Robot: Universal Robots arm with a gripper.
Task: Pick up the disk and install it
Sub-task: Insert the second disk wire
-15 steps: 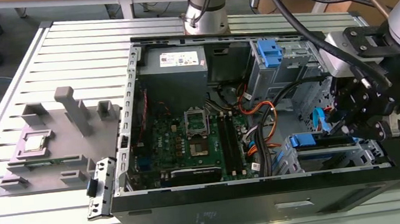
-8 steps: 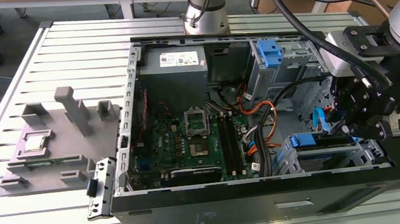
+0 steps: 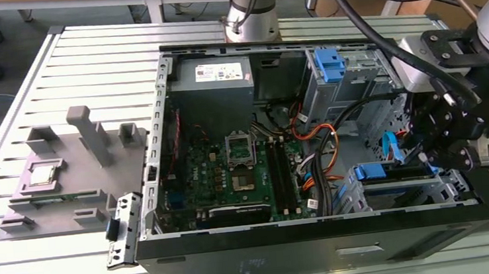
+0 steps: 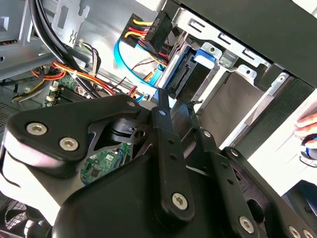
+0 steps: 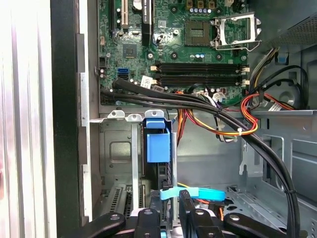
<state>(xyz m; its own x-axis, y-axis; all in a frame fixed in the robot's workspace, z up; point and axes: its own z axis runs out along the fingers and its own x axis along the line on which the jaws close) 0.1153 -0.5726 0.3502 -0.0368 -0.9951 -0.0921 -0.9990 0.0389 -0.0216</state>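
Note:
The disk, in its blue carrier frame, sits in the drive bay at the near corner of the open computer case, on the exterior view's right. In the first wrist view the disk stands upright in its slot. My gripper hovers just above and to the right of it. In both wrist views the fingers stand a narrow gap apart with nothing between them, close to the disk's cable end. My gripper is open and straddles the slot line.
A blue data cable and orange, red and black wire bundles cross the bay beside the fingers. A second blue carrier sits in the far bay. The motherboard covers part of the case floor. A grey fixture block stands on the slatted table.

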